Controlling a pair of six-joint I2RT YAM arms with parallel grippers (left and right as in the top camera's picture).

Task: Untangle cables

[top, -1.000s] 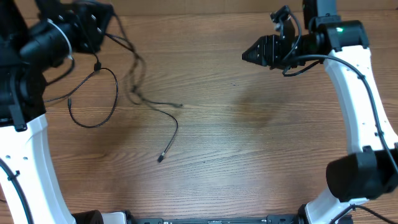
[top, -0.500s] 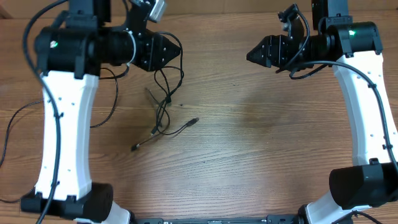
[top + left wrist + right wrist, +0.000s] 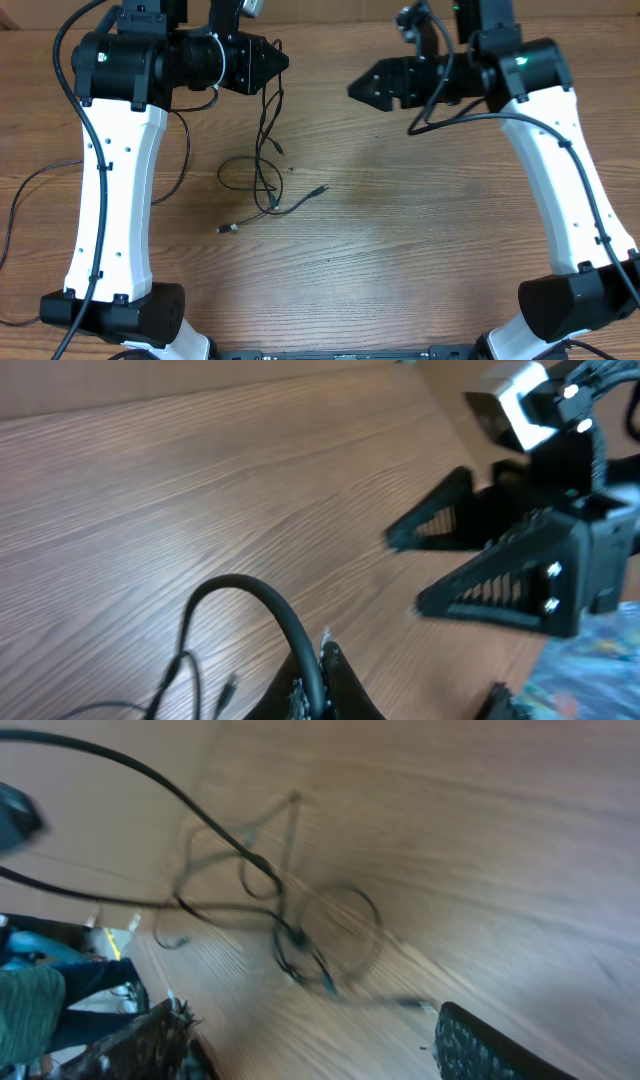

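We are lifting the cables [image 3: 268, 200] by one strand in the left gripper [image 3: 280, 63], its fingers pinching shut on the cord, while loose loops are lying on the table [image 3: 420, 260] just below. The right gripper [image 3: 356, 88] (fingers spread wide, gripping nothing) is hovering well apart from them.

Obstruction: cables [image 3: 264, 175] hang from left gripper [image 3: 284, 63] down to table [image 3: 420, 260], loose loops sprawled beneath; these strands bar any pass under that gripper. Right gripper [image 3: 353, 88] faces it, jaws spread, apart from the strands. Bare wood between the two tips and over the right half: open passage. Arm wire [image 3: 40, 177] along far left edge
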